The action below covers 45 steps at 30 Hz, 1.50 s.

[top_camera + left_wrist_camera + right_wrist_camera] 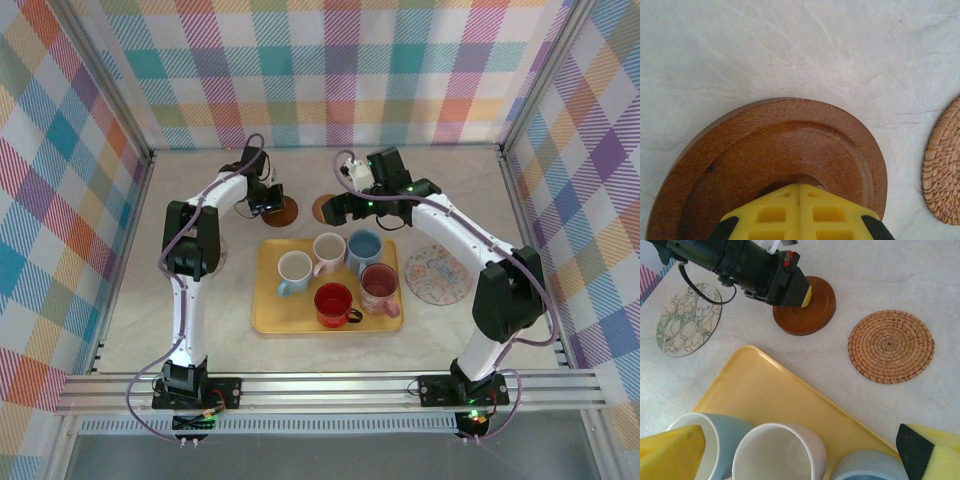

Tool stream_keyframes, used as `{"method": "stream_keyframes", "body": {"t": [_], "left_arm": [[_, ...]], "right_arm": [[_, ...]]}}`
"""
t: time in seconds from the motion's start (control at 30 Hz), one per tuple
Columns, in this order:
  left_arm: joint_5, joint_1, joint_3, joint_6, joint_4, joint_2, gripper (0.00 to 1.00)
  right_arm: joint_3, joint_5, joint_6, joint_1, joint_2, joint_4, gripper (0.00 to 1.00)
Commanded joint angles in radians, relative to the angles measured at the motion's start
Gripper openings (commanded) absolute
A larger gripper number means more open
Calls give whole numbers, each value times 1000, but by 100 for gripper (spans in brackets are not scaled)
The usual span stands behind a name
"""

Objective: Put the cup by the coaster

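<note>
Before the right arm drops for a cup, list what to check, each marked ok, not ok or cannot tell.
1. Right claw open: ok, spread wide above the cream cup.
2. That cup upright on the yellow tray: ok.
3. Room to close around it: cannot tell, the pale blue cup and blue cup sit close.
4. Woven coaster bare, table beside it free: ok.
5. Left claw out of the way: not ok, shut, tip over the wooden coaster beside the woven one.
</note>
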Motion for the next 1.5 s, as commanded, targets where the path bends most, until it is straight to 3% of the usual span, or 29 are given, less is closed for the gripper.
{"method": "stream_keyframes", "body": {"t": [0.0,1.13,1.47], "left_arm": [[1,-25,0,-21,-35,50,0],[32,-49,5,-22,-49,64,0],[-18,-47,21,-1,-72,59,0]], "right_arm": [[-14,-2,-1,7,-46,11,99],[-69,26,-16,7,-93,12,99],[-74,23,-15,8,-91,18,99]]}}
